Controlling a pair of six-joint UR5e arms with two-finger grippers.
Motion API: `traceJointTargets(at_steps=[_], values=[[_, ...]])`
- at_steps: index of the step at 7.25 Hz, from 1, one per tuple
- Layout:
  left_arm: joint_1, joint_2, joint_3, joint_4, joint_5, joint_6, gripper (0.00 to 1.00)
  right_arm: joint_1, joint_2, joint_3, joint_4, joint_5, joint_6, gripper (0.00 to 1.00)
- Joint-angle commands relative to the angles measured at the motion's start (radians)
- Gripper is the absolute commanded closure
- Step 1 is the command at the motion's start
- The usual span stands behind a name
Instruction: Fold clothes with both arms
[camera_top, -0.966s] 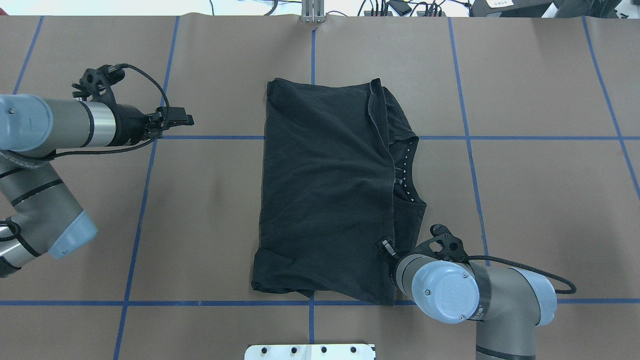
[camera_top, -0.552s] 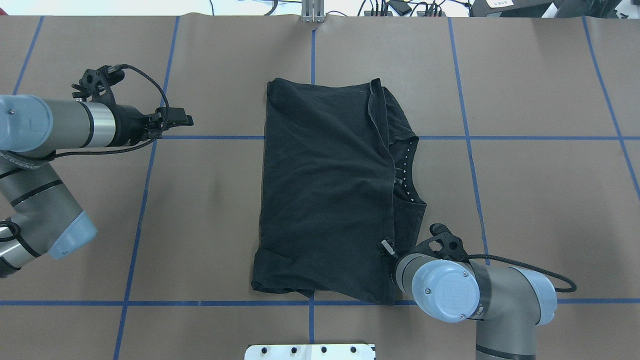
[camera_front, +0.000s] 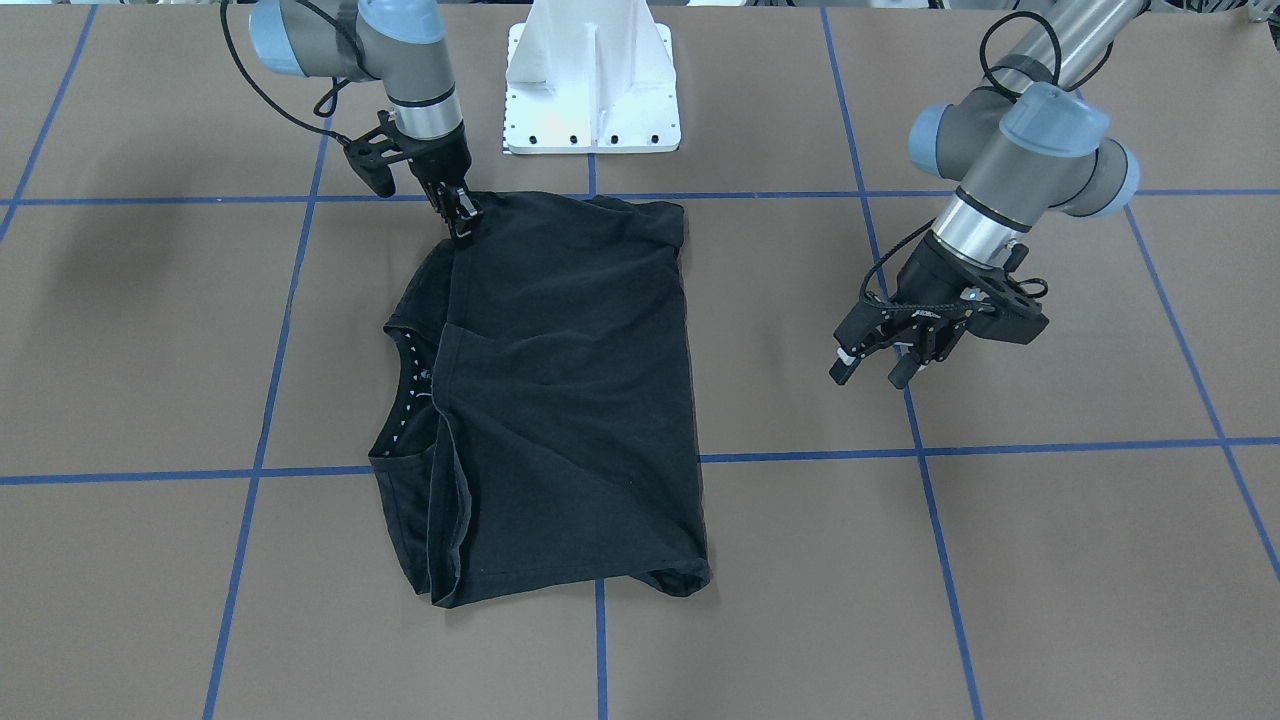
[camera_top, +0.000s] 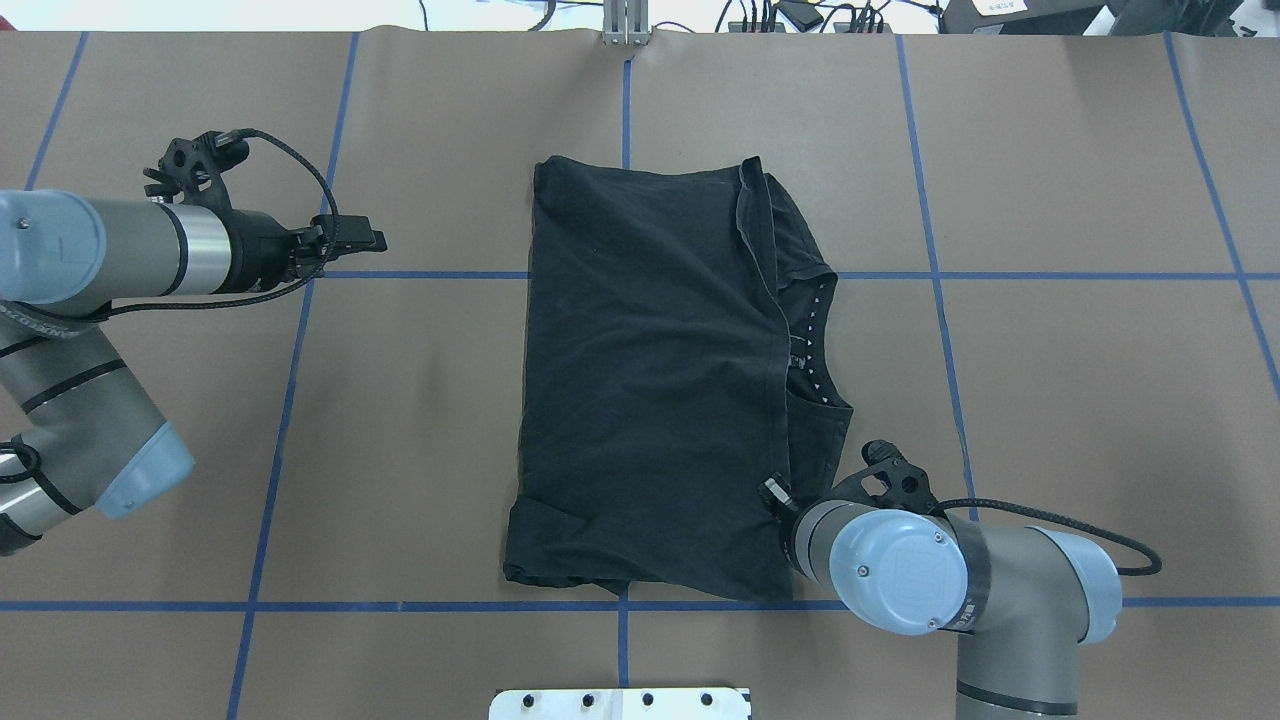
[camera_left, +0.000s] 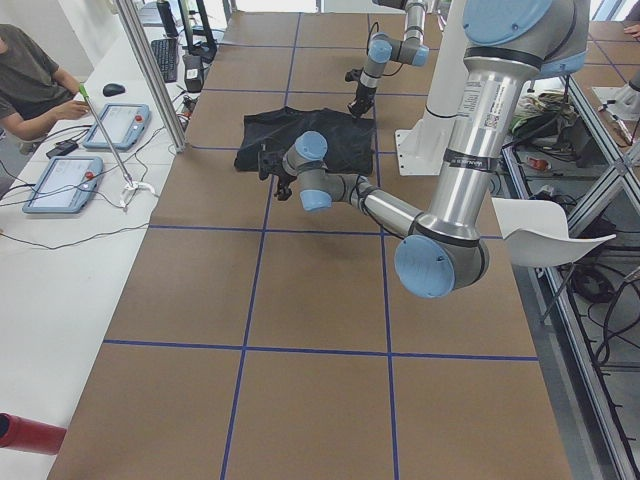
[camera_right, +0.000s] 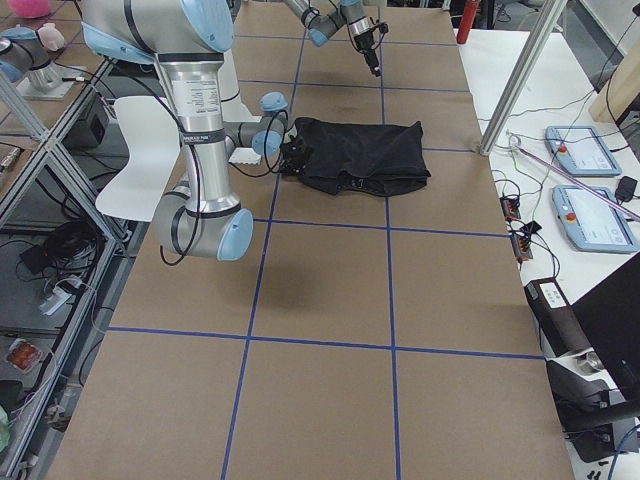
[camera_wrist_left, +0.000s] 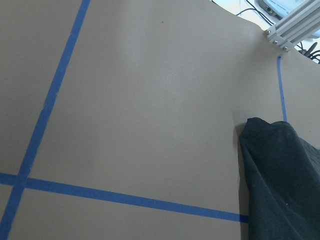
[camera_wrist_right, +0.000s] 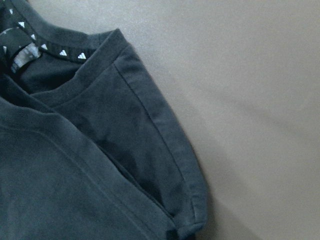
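1. I'm partway through the fold. The black T-shirt (camera_top: 650, 380) is lying in the middle of the table (camera_top: 1050, 400), already doubled over once. The hem edge is running beside the white-dotted neckband (camera_top: 815, 340), which is peeking out on my right side.
2. A sleeve (camera_wrist_right: 150, 150) is sticking out from under the top layer, so at least one more fold is waiting, and the shirt is looking too long to count as finished.
3. My right gripper (camera_front: 464, 222) is resting on the near right corner of the folded layer. Its fingers look pressed together on the cloth edge, though the black-on-black view is making that hard to confirm.
4. My left gripper (camera_front: 872, 368) is hanging well apart from the shirt over bare table, fingers spread and holding nothing.
5. Compared with a second ago, my right arm is shifting slightly, its blue elbow cap edging away from my base, while the gripper is barely moving. My left arm and the shirt's outline are staying essentially the same.
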Motion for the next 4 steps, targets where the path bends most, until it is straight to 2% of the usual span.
traceJointTargets(at_steps=[1, 2, 4], values=[[0.014, -0.007, -0.021, -0.006, 0.001, -0.103, 0.01, 0.014, -0.032, 0.045, -0.003, 0.024, -0.017, 1.00], [0.072, -0.007, -0.068, -0.010, 0.045, -0.227, 0.01, 0.014, -0.039, 0.048, -0.003, 0.026, -0.017, 1.00], [0.276, 0.003, -0.183, -0.001, 0.196, -0.448, 0.01, 0.014, -0.039, 0.050, -0.003, 0.027, -0.017, 1.00]])
